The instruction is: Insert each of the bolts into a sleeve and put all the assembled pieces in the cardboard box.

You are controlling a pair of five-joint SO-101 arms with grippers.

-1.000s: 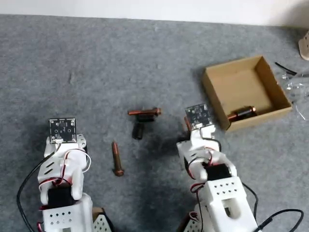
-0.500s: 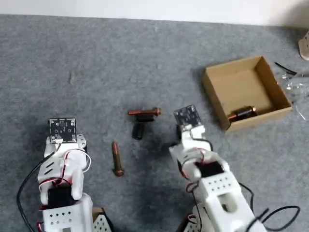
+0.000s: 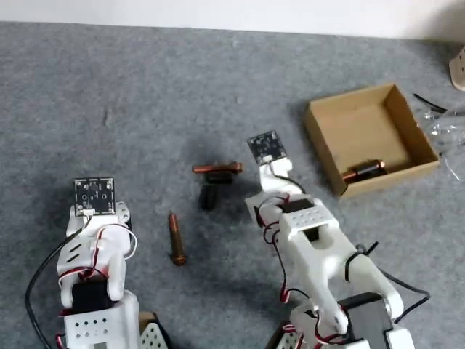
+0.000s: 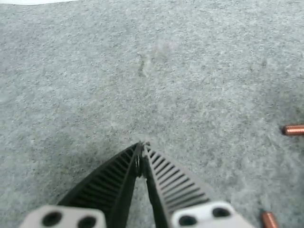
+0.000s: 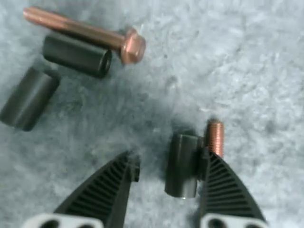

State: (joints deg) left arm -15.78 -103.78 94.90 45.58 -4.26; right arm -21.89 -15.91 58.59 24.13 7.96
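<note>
**Between the fingers of my right pincer (image 5: 168, 159): a black sleeve (image 5: 183, 166), ungripped**

Between those spread fingers the black sleeve lies on the grey mat (image 5: 266, 66). Its side rests against the inner face of one finger and stands clear of the other, so my right pincer is released and grasps nothing. Just beside the black sleeve a copper threaded end (image 5: 215, 137) pokes out past the same finger's tip. Whether it runs into the sleeve I cannot tell.

Farther out on the mat a flanged bolt (image 5: 80, 29) lies flat, with a second sleeve (image 5: 77, 57) touching its shank. A third sleeve (image 5: 29, 99) lies near that pair, apart from both.

Seen from above, a loose bolt (image 3: 175, 238) lies alone between my two arms, nearer the left one. The cardboard box (image 3: 322, 149) sits open on the far side of my right arm, well apart from the loose parts. One assembled piece (image 3: 363, 171) lies inside it against the near wall.

My left pincer (image 4: 141, 146) is clenched on nothing, fingertips meeting, and hangs over bare mat.
</note>
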